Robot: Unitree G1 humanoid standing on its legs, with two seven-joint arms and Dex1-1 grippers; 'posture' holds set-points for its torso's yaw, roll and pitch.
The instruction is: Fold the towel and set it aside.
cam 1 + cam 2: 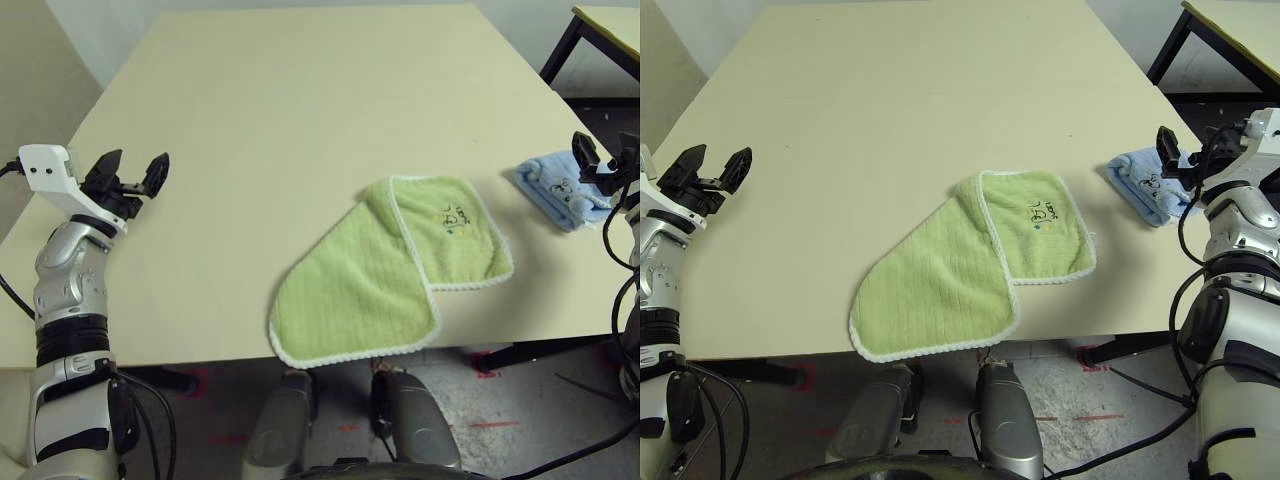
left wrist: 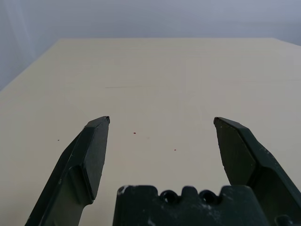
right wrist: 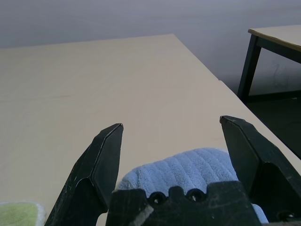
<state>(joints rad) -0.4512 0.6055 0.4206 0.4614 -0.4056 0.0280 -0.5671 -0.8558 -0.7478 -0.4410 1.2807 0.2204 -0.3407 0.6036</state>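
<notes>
Bench carries everything, a wide pale top. Near its front edge lies the towel, light green terry with white stitched edging, already doubled once: one end is turned back over the rest, and the dark motif faces up on the lower layer. It sits between the two arms, well apart from the left gripper and nearer the right gripper; both have their jaws wide apart and hold nothing.

It looks light, soft and floppy, likely to sag and drag rather than keep shape. Terry should grip well, so slipping seems unlikely. The rounded near end by the bench edge, or the edging at a corner, looks like the best hold.

Just under the right jaws lies a smaller blue towel, folded.
</notes>
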